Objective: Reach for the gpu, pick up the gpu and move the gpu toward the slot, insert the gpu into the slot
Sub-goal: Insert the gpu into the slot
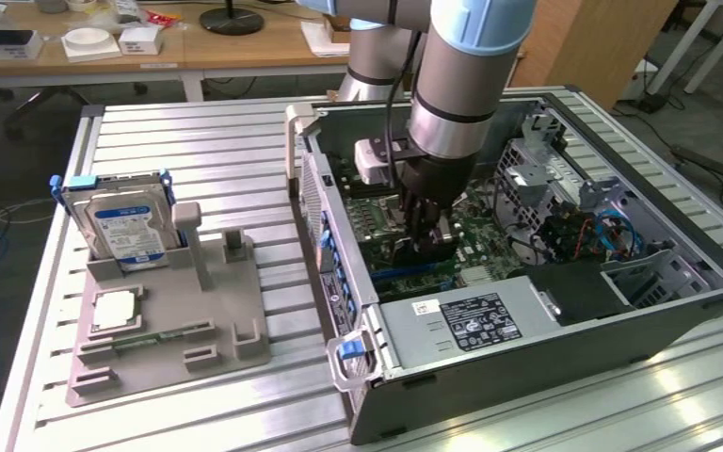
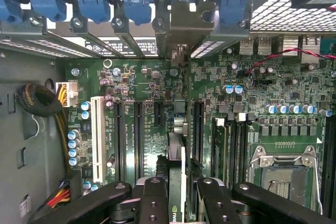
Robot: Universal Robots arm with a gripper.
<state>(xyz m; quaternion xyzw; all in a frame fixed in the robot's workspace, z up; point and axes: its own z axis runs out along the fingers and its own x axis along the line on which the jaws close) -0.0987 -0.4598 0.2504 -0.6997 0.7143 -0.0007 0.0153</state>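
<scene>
My gripper [image 1: 420, 229] is deep inside the open computer case [image 1: 663, 311], over the green motherboard [image 2: 152, 93]. It is shut on the gpu [image 2: 176, 153], a thin dark card seen edge-on between the two black fingers [image 2: 153, 195]. The card stands upright, and its pale metal bracket [image 2: 181, 22] reaches the case's rear wall among the blue latches [image 2: 136, 3]. It runs parallel to the black slots [image 2: 138, 140] on the board, between two of them. In the exterior view the gpu [image 1: 414, 252] shows as a dark piece below the fingers. Whether its lower edge sits in a slot is hidden.
A grey stand [image 1: 167, 330] on the slatted table holds a silver blue-labelled hard drive [image 1: 123, 226], a square chip [image 1: 113, 309] and a narrow green memory stick [image 1: 148, 337]. Inside the case are the power supply [image 1: 488, 320], cable bundles [image 2: 39, 100] and the processor socket [image 2: 281, 174].
</scene>
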